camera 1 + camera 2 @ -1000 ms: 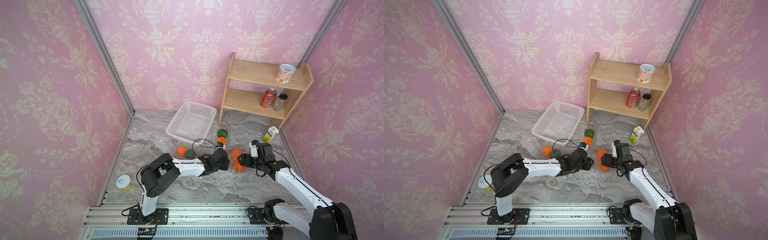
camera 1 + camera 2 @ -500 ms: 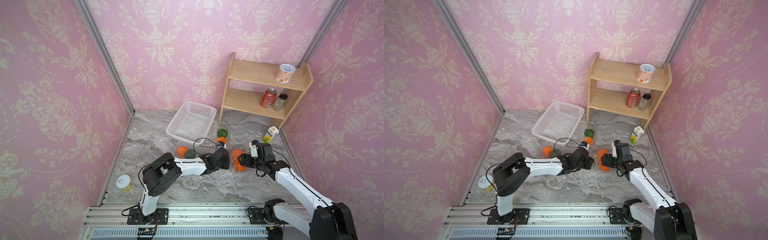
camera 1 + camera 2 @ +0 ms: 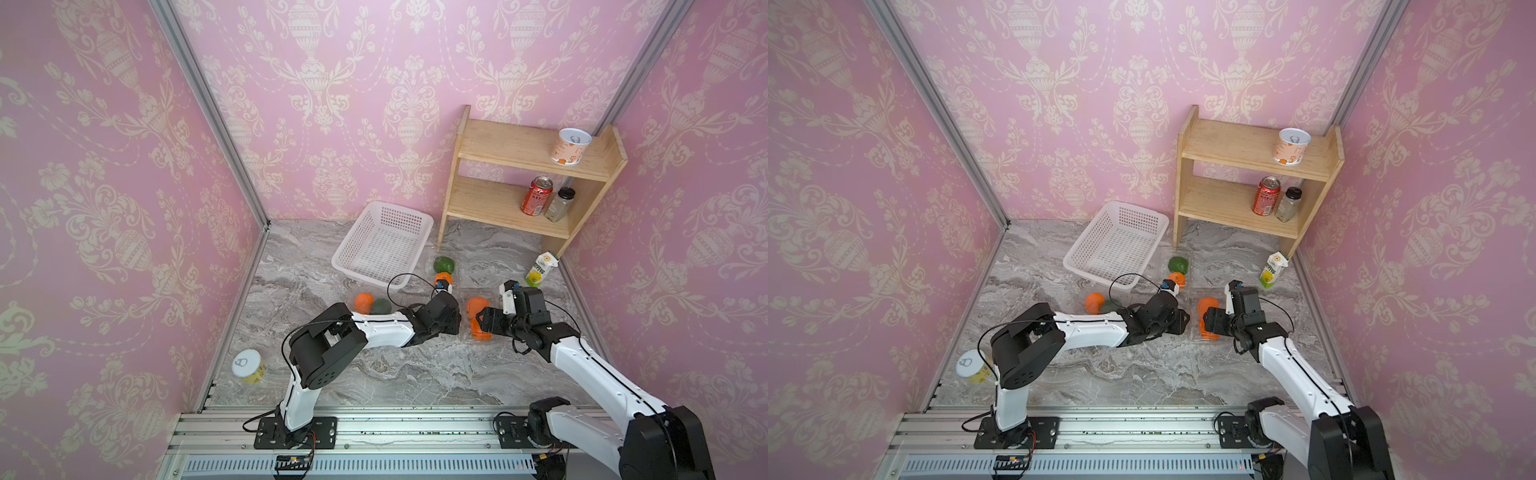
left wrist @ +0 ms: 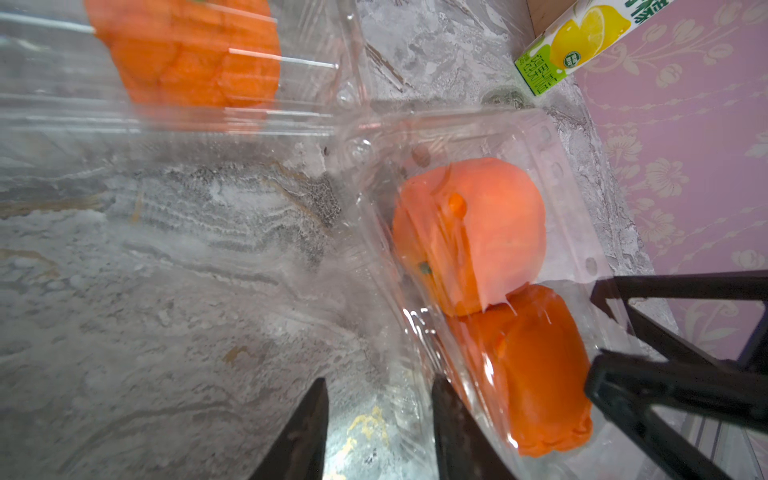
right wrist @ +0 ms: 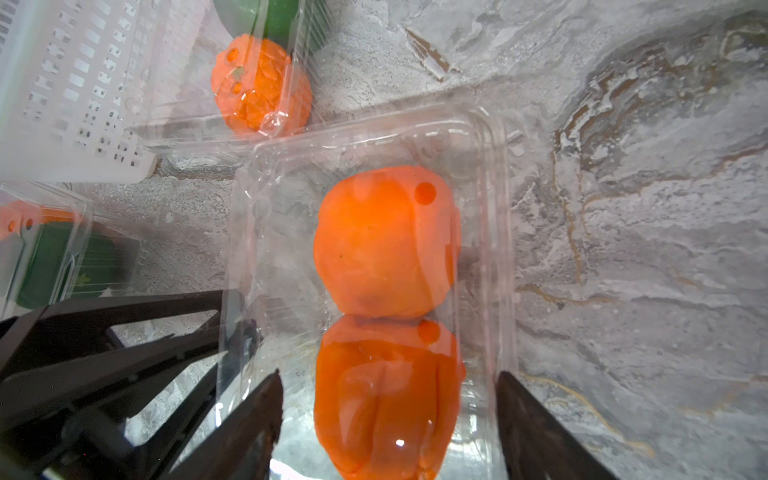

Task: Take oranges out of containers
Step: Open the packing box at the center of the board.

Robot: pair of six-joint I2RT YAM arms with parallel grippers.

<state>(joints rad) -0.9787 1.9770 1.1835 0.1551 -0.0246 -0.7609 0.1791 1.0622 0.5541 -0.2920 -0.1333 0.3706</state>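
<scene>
the clear tray (image 5: 500, 232) sits on the marble tabletop (image 3: 415, 374) between the two arms, and it holds two oranges that touch each other in a row. the near orange (image 5: 386, 399) lies at the end by the right pincer (image 5: 388, 374), and the far orange (image 5: 384, 241) lies beyond it.

the right pincer is spread wide. its fingers flank the near orange, one on each side, with a gap visible on both sides, so it grips nothing.

the left pincer (image 4: 378, 378) is low at the tray's long side, across from the right one. its fingers are parted with a clear gap between them. glare from the clear plastic fills that gap, and i cannot tell whether either finger touches the rim.

a third orange (image 3: 443, 277) lies in a second tray (image 5: 187, 124) just beside the white basket (image 3: 382, 245), with a green fruit (image 3: 444, 264) next to it. a fourth orange (image 3: 364, 302) sits further toward the left wall, touching a dark green fruit (image 3: 381, 306) in a third tray (image 5: 79, 208).

a juice carton (image 3: 540, 270) stands by the foot of the wooden shelf (image 3: 528, 166). a yellow can (image 3: 248, 365) stands near the left wall, well apart from the trays.
</scene>
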